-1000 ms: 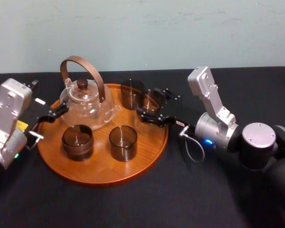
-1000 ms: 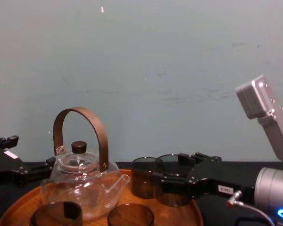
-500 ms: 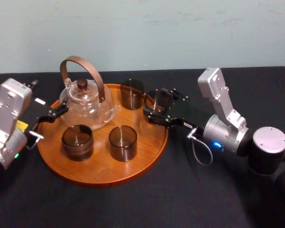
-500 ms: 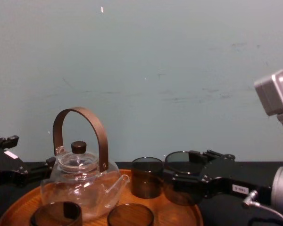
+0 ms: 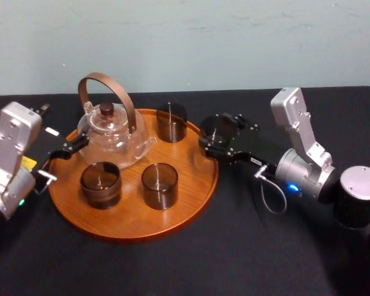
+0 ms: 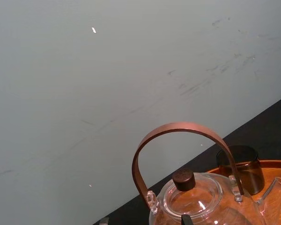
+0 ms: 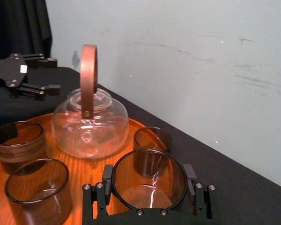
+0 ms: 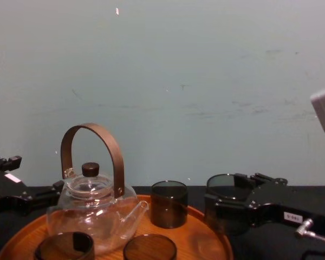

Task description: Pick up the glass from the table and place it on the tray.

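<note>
Three glasses and a teapot stand on the tray, with bare wood free on its right side. The right gripper reaches in low over the table, jaws clamped on a fourth glass from both sides, so it stays upright. That glass is at the tray's right rim; whether it rests or hangs I cannot tell. The side grip likely suits a level set-down. The left gripper sits idle, fingers apart, by the tray's left edge.
</note>
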